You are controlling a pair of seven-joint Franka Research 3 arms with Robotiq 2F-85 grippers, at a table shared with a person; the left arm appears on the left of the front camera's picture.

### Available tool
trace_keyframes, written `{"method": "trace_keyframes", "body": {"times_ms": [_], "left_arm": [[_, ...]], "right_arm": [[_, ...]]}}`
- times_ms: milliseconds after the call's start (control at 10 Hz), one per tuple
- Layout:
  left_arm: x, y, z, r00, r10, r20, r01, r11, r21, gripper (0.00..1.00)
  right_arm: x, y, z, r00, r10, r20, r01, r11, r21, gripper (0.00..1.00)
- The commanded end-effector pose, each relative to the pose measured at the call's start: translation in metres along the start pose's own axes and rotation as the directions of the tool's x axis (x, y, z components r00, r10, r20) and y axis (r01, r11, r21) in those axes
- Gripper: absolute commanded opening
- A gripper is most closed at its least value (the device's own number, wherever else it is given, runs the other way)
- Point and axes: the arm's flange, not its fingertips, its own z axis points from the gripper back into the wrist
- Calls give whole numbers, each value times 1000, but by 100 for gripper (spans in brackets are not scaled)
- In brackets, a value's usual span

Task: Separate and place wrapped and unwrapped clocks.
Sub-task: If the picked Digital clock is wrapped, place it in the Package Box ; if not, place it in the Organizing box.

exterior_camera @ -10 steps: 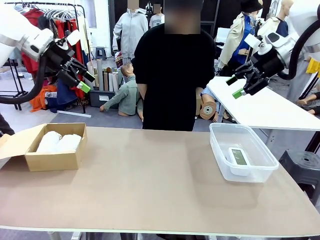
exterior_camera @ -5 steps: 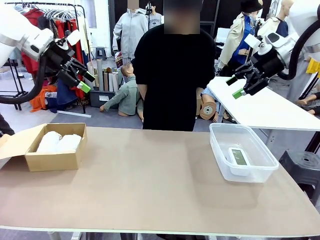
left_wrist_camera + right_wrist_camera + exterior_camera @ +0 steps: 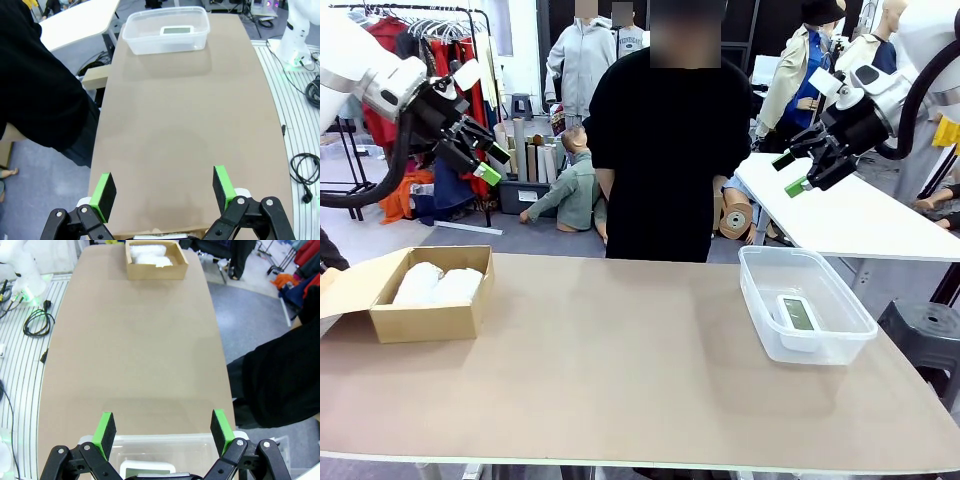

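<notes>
I see the table (image 3: 620, 370) bare in the middle; cardboard box (image 3: 430, 300) at my left holds both wrapped clocks (image 3: 438, 285); clear tub (image 3: 805, 305) at right holds the bare clock (image 3: 798, 316); left gripper (image 3: 488, 163) and right gripper (image 3: 790, 173) high, jaws wide, carrying nothing
</notes>
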Motion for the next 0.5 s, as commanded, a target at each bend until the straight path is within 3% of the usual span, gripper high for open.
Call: {"method": "trace_keyframes", "body": {"times_ms": [0,400], "left_arm": [[1,-1,0,1000,-12,2,12,1000,-3,100],[1,-1,0,1000,-12,2,12,1000,-3,100]], "right_arm": [[1,0,1,1000,3,0,-3,1000,-1,100],[1,0,1,1000,3,0,-3,1000,-1,100]]}}
